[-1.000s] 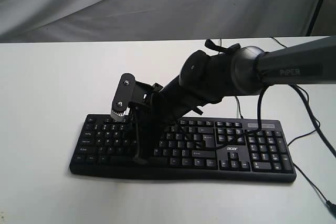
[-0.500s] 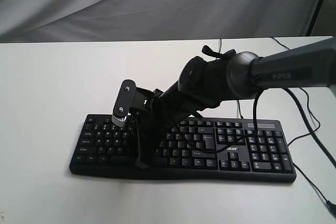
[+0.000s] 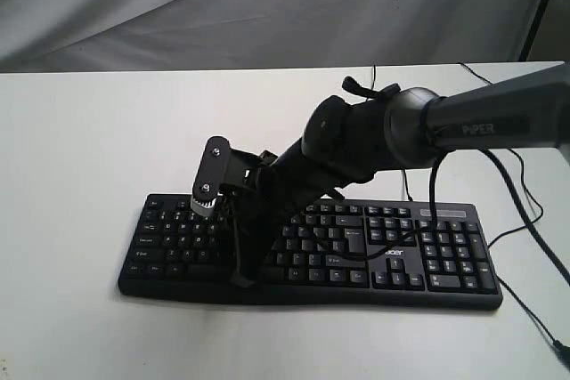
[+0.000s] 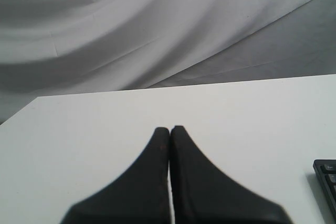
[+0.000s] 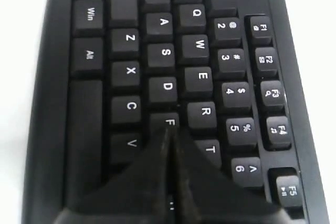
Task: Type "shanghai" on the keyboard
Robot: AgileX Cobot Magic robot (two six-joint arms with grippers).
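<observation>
- One keyboard (image 3: 374,264) lies flat on the white tabletop (image 3: 89,131), long front edge facing me and number pad at the right-hand end. I judge this lie suits key strikes from above.
- The right gripper (image 3: 242,278) has its jaws pressed together into one narrow point, with nothing between them. I judge they are closed so the tip works as a single finger and hits one key without catching its neighbours.
- Its arm (image 3: 481,117) comes in from the right, crosses above the middle of the keyboard and slants steeply down to the letter block on the left half.
- In the right wrist view the tip sits at the edge of the F key (image 5: 169,123). The keys under the fingers (G presumably among them) are hidden, and I cannot tell whether any key is pressed.
- The left gripper (image 4: 169,128) also has its jaws closed on nothing. It is over bare tabletop with only a corner of the keyboard at the edge of its view, and I judge it is parked clear of the working arm.
- Count:
  - keyboards: one
  - arms visible from where I stand: one
  - grippers: two, both empty
  - thin black cables (image 3: 525,220) at the right: more than one, exact number not determinable
</observation>
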